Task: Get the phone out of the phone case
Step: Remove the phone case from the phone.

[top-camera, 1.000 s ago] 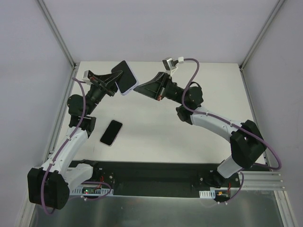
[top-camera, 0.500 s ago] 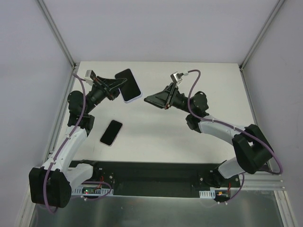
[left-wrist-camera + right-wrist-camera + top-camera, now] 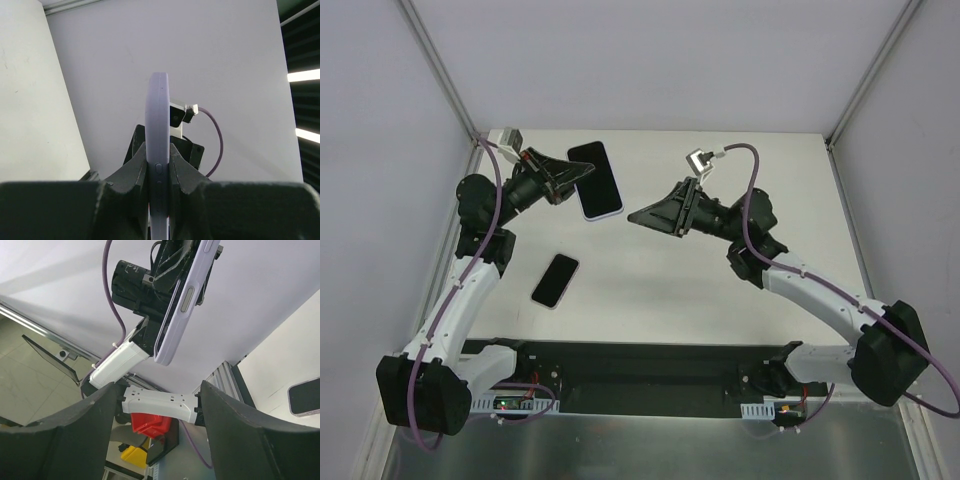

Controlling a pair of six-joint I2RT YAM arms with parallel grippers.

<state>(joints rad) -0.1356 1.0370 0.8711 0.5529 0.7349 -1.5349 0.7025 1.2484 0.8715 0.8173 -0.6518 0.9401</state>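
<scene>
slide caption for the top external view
Left tool grips lilac phone case, right tool open nearby, phone lying on table.

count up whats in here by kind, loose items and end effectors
lavender phone case: 1
dark phone: 1
end effectors: 2, the left end effector and the right end effector
total: 4

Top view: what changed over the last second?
The right gripper opened its jaws and backed off to the right. The left gripper, shut on the case, shifted it slightly right and lower in the view. The dark phone on the table stayed put.
</scene>
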